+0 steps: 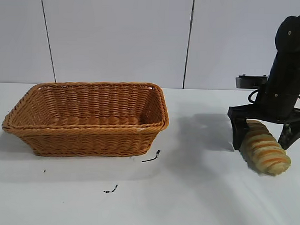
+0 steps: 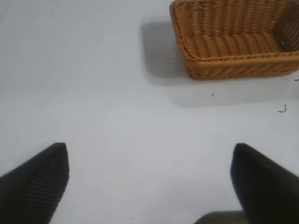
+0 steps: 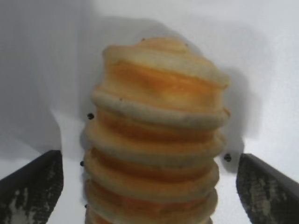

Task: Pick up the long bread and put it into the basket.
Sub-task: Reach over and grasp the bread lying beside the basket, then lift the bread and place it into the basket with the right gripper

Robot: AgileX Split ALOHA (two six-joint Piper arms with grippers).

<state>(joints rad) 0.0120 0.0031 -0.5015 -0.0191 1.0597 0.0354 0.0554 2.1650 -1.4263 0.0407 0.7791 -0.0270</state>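
Risk of rolling: right pincer (image 1: 264, 140) wide open astride long bread (image 1: 266, 147) on worktop (image 1: 186, 193), gripping nothing, basket (image 1: 88, 117) well apart, left pincer (image 2: 149, 179) idle, open, empty.

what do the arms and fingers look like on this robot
The right arm is matte black with rounded housings, a black cable looping beside it, and a right gripper with black wedge-shaped fingers, their pads scuffed pale. The left gripper shows matching ribbed black fingers.
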